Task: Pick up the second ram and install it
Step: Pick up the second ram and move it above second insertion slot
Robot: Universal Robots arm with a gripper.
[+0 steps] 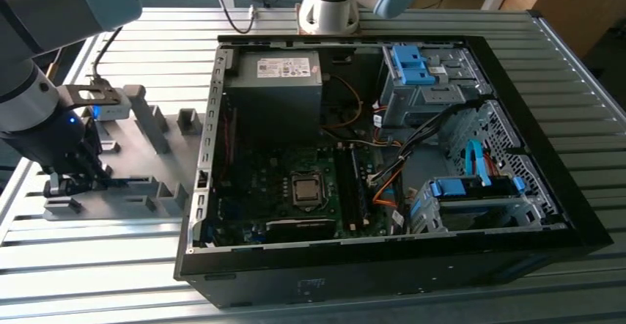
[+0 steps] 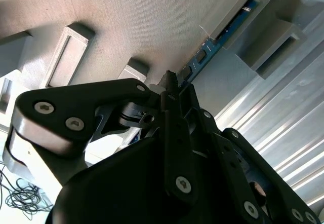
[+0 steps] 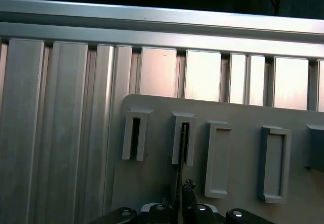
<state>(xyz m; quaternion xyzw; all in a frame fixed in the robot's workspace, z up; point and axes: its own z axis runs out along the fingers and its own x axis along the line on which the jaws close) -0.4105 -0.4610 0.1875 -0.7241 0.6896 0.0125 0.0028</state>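
Surface: a ribbed aluminium table [image 1: 98,265] carries everything. An open computer case [image 1: 391,276] takes the middle and right of the exterior view.
Gripper: the gripper [image 1: 70,183] is low at the left edge of the exterior view, down over the tray. In the second wrist view its fingers [image 2: 178,102] are drawn together, apparently pinching the near end of the stick.
Second ram: the second ram [image 2: 215,39] stands edge-on on the tray, its far end seated in a slotted block [image 2: 217,12]. In the first wrist view it is a thin dark line [image 3: 181,148] running from that block to the fingertips.
Tray: the grey tray [image 1: 132,164] lies just beside the case's left wall, its other blocks upright around the gripper.
Risk, grip: the hold is on a narrow edge near one end, so the stick could pivot or slip.
Risk, lift: a tilted pull could bind the board in its block and drag the tray.
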